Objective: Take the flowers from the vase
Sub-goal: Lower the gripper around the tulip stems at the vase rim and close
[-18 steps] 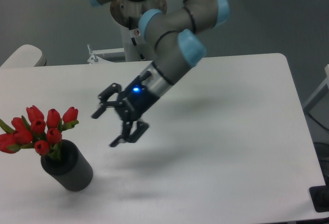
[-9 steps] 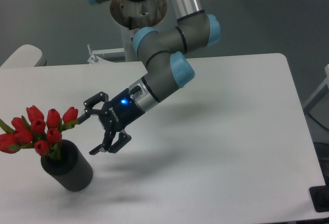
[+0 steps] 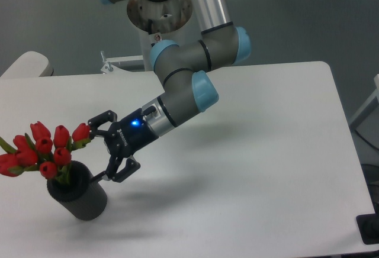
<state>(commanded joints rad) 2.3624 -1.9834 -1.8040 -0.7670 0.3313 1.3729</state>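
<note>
1. Gripper (image 3: 99, 148) has shifted left since the earlier frame, jaws spread wide (nothing held), upper finger at the rightmost bud.
2. Flowers (image 3: 44, 147) stand in vase (image 3: 79, 194), near-left; leftmost blooms cut off by frame edge.

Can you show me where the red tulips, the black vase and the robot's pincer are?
red tulips (image 3: 44, 148): fixed camera, on a bud mid-bunch.
black vase (image 3: 83, 197): fixed camera, on its ribbed side.
pincer (image 3: 99, 148): fixed camera, midway between the open fingertips.
</note>
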